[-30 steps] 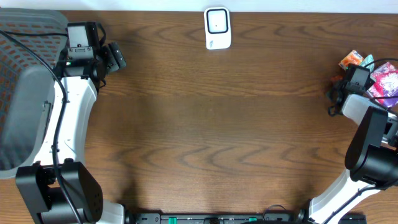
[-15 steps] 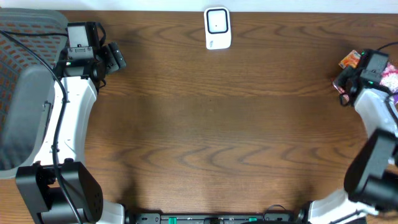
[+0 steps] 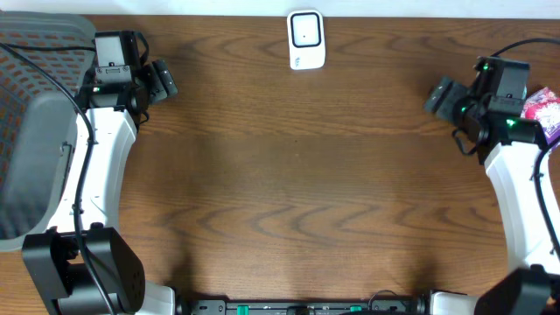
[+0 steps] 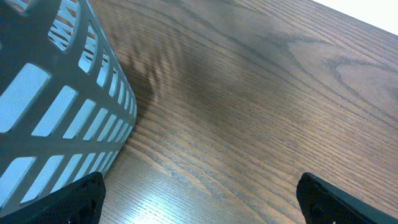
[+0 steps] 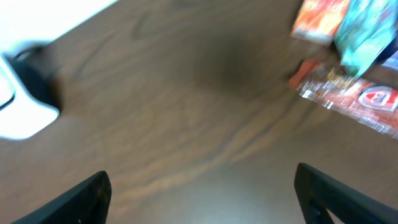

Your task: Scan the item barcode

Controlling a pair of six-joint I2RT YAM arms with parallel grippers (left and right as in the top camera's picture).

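The white barcode scanner (image 3: 306, 39) stands at the table's far edge; in the blurred right wrist view the scanner (image 5: 22, 109) is at the left. Several snack packets, the items, lie at the right edge, where a pink one (image 3: 542, 108) shows beside the arm. The right wrist view shows an orange packet (image 5: 318, 18), a teal one (image 5: 364, 31) and a red-silver one (image 5: 354, 94). My right gripper (image 3: 436, 94) (image 5: 205, 202) is open and empty over bare wood, left of the packets. My left gripper (image 3: 163, 79) (image 4: 200, 204) is open and empty beside the basket.
A grey slotted basket (image 3: 35, 114) (image 4: 56, 93) fills the table's left side, close to the left gripper's left finger. The dark wooden table (image 3: 297, 192) lies between the two arms.
The right gripper has swung away from the packet pile toward the table's middle and gone from shut to open. The left arm has not moved.
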